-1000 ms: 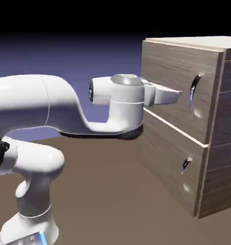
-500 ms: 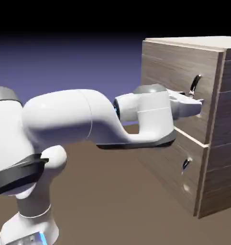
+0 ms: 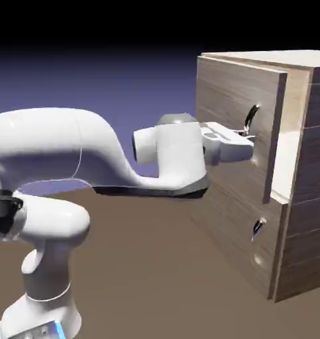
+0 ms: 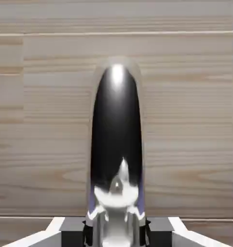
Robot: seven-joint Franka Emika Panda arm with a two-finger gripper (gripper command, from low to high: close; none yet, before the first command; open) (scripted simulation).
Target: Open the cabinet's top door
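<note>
- The handle [image 4: 116,130] of the top door [image 3: 232,99] is clasped between the gripper's fingers [image 3: 252,147].
- The door is pulled partly open on the upper front of the cabinet [image 3: 315,145], at the exterior view's right; its pale interior is exposed.
- Wider opening is apparently still required.

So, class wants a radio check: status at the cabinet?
White gripper shut on long curved metallic handle. Light-brown wood-grain top door partly open. Nothing visible blocking it.
</note>
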